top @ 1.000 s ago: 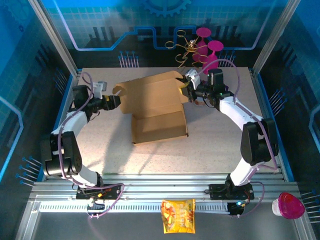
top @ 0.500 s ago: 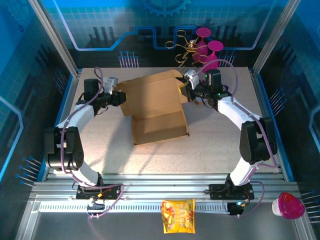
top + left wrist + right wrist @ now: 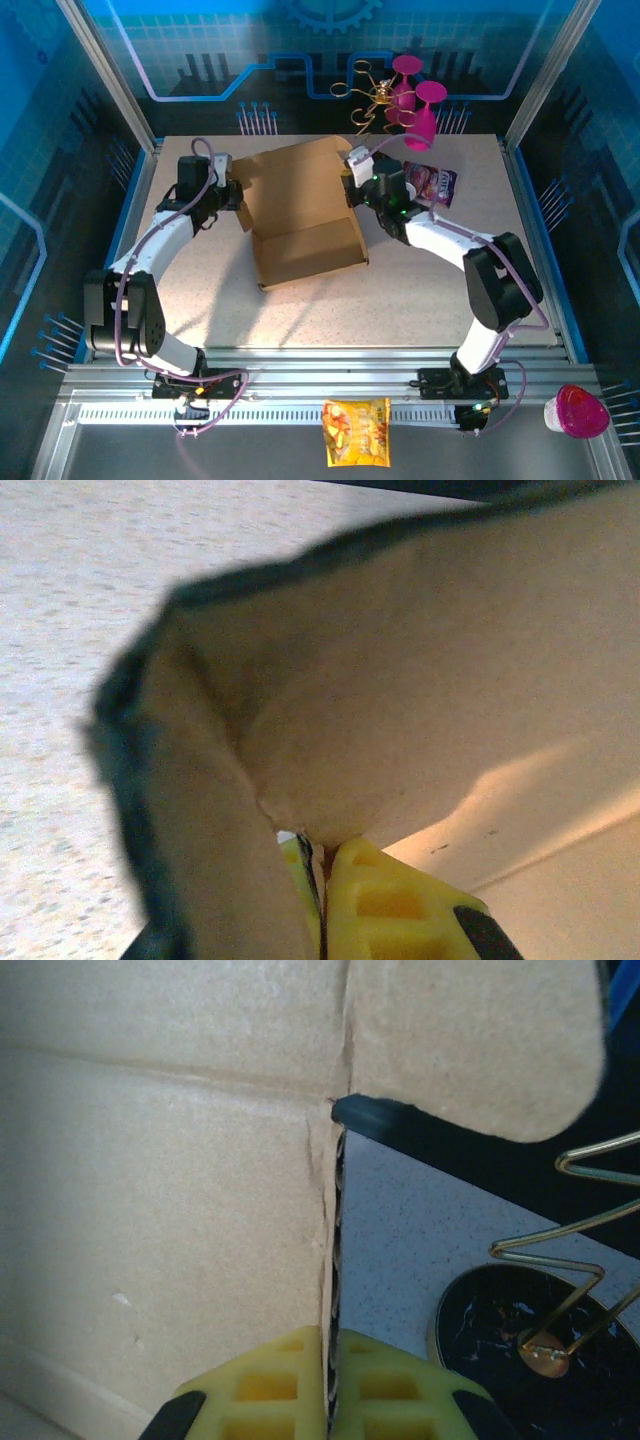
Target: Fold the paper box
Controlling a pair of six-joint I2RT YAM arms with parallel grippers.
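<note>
Left gripper (image 3: 236, 192): clamped shut on the left side flap of the paper box (image 3: 300, 205), over the far left part of the speckled beige table (image 3: 420, 290).
Left wrist view: two yellow ribbed fingers (image 3: 385, 905) pressed together with a curled brown flap nipped between them. The flap's near edge is blurred.
Paper box: plain brown corrugated cardboard, unmarked and part-folded. It sits mid-table toward the far side, between the two grippers. A tall back panel stands tilted, and a shallow open tray with low walls lies in front of it.
Right gripper (image 3: 352, 183): closed on the right edge of the back panel, jaws narrow with only the cardboard between them.
Right wrist view: yellow pads (image 3: 262, 1392) on either side of the panel's cut edge, with a rounded flap above.
Orange snack bag (image 3: 356, 432): flat on the front rail, between the arm bases.
Gold wire stand (image 3: 370, 95): on the table, near its far edge.
Pink stemmed glasses (image 3: 418, 100): just right of the stand.
Purple snack packet (image 3: 432, 184): flat on the table, just right of the right gripper.
Pink-lidded cup (image 3: 577, 410): near right corner, off the table.
</note>
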